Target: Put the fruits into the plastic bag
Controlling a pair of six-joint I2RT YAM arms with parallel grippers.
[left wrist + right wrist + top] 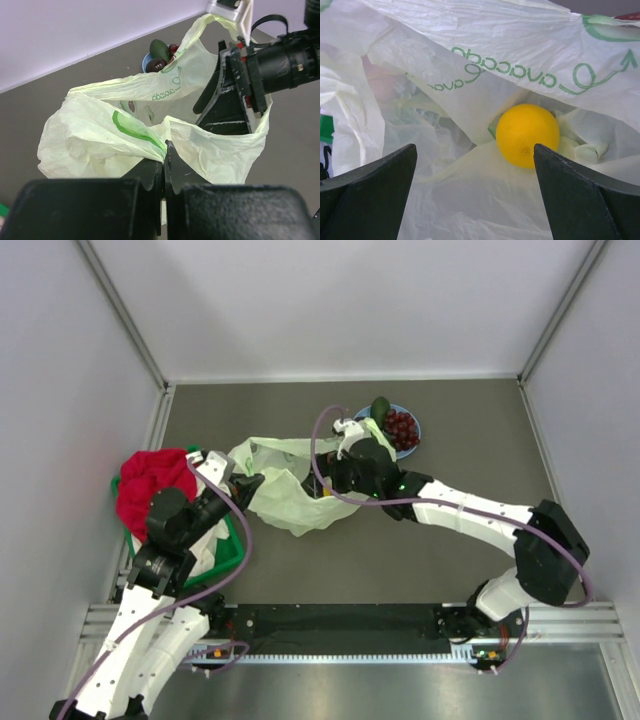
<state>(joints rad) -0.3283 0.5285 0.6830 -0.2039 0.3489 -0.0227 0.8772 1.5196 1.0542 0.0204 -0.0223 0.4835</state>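
Clamps shut on the near rim of the plastic bag [285,490] with the left gripper [164,165], holding the mouth up. Gapes wide and empty at the right gripper [474,150], down inside that mouth, the citrus [527,135] lying loose on the plastic just ahead, right of centre between the fingers. Leaves the avocado [380,408], long axis pointing away from the arms, the grape bunch [401,426] and the small dark fruit [156,64] on the blue plate [414,440] beyond the bag, nearest the right arm. Probably calls for a reach there, past the bag's loose upper fold, a likely snag. Has on the left, under the left arm: red cloth [150,480], green tray [232,550]

Lab test cell, white-panelled walls [340,300]
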